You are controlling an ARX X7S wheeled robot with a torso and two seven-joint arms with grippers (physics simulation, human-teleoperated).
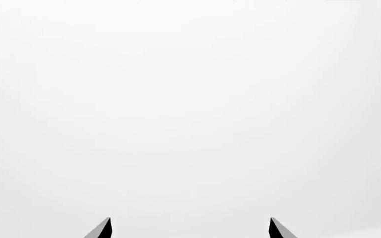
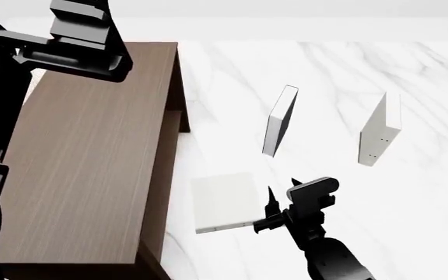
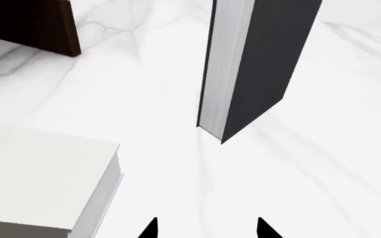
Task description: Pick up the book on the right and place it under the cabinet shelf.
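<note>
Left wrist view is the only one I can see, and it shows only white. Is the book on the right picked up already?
Observer: No. The thin white book with a pale grey spine stands upright on the white marbled surface, and no gripper touches it.
Operator: Where is the right gripper?
Observer: The right gripper is open, beside a white book lying flat near the dark brown wooden cabinet.
Operator: What stands in front of that gripper?
Observer: An upright book with a black face, to the left of the target book in the head view.
</note>
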